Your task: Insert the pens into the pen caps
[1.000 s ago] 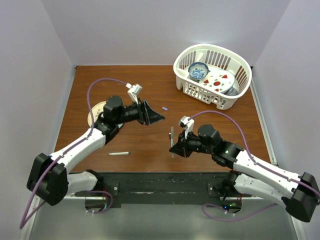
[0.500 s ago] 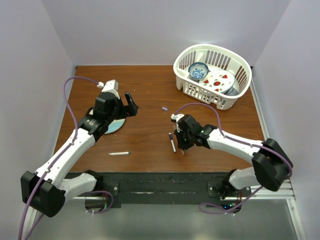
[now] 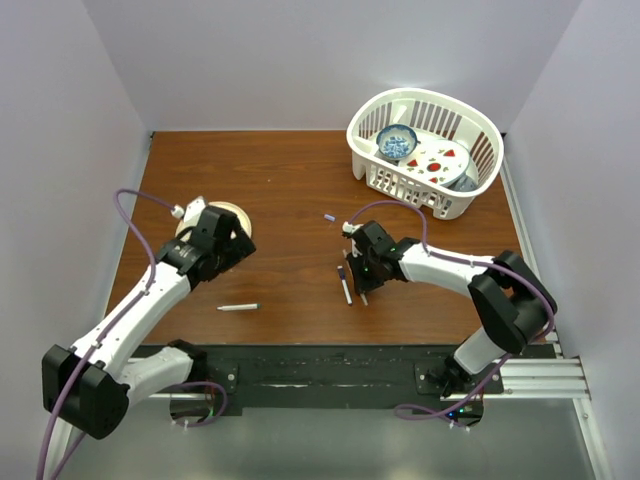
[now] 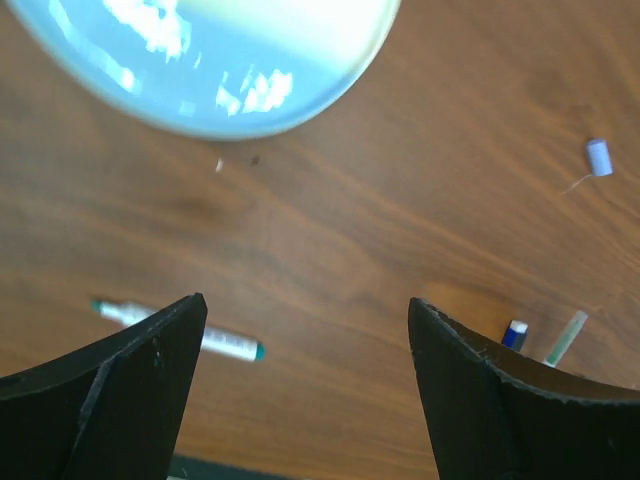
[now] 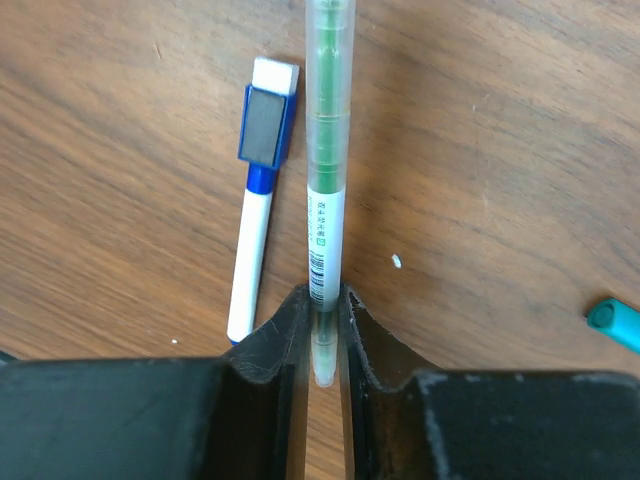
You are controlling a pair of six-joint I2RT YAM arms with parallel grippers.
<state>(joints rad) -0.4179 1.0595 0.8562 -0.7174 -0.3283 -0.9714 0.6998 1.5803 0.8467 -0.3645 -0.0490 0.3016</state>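
The green pen (image 5: 325, 150) lies flat on the table (image 3: 290, 170), well to the right of the plate (image 3: 238, 211). The right gripper (image 5: 322, 300) is the near one. The pen runs straight out from its jaws, white end between them, green end pointing away. The jaws hug it closely, but I cannot tell if they squeeze. The blue pen (image 5: 255, 200) lies just beside it, on the plate's side. The left gripper (image 4: 305, 302) hangs wide open near the plate, holding nothing.

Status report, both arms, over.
Left gripper open, empty, above brown wooden table. Right gripper flanking slim green-and-white plastic pen, grip unclear. White plastic marker with blue cap lies close alongside.
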